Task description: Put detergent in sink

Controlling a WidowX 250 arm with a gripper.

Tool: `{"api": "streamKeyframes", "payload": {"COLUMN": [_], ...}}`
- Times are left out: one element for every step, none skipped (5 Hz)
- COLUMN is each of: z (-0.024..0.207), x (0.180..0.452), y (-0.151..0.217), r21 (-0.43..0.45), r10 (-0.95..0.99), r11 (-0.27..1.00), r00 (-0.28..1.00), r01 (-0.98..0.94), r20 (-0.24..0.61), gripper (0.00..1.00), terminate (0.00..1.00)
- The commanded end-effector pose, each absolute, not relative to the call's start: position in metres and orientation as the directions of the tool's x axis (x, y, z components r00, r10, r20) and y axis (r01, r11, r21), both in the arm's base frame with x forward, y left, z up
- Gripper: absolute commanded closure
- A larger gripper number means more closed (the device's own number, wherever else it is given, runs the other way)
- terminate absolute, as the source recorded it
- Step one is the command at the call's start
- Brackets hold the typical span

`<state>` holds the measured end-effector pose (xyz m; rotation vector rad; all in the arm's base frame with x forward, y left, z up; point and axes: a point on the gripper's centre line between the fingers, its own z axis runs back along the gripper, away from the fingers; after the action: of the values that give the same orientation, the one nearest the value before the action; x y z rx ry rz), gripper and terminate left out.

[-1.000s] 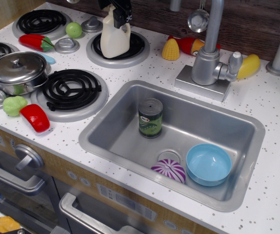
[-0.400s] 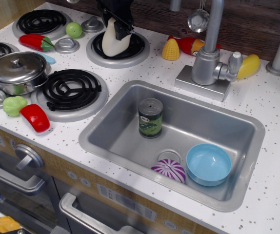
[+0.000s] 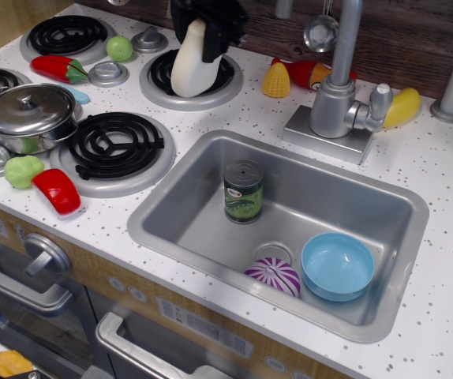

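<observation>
Detergent (image 3: 191, 67) held by gripper (image 3: 207, 31) over back burner (image 3: 191, 79)

Detergent (image 3: 192, 69) top behind pincer (image 3: 208, 31)

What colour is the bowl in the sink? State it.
Light blue. The bowl sits in the sink's right corner, plain in the only view.

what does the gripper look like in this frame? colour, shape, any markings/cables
Only the lower part of the gripper shows at the top edge: a blocky black body with dark fingers and a small white patch on its front. No cables or readable markings visible; the arm above is cropped out.
</observation>
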<state>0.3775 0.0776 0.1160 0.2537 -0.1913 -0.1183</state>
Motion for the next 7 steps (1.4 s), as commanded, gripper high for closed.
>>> {"api": "streamKeyframes", "payload": {"z": [0.132,0.098,0.063,0.036,0.009,-0.004,-0.004], "x": [0.329,0.305,0.292,0.29,0.293,0.298,0.298], "y": [0.046,0.028,0.018,0.015,0.009,0.006,0.006], "r21": [0.248,0.191,0.156,0.092,0.046,-0.038,-0.038], "r10": [0.013,0.059,0.09,0.09,0.083,0.073,0.073], "r11": [0.966,0.975,0.977,0.988,0.993,0.997,0.997], "r00": [0.971,0.963,0.946,0.94,0.928,0.933,0.933], "r01": [-0.074,-0.111,-0.144,-0.127,-0.107,-0.064,-0.064], "r20": [0.239,0.262,0.312,0.331,0.363,0.351,0.351], "gripper": [1.0,1.0,1.0,1.0,1.0,0.0,0.0], "terminate": [0.0,0.0,0.0,0.0,0.0,0.0,0.0]}}
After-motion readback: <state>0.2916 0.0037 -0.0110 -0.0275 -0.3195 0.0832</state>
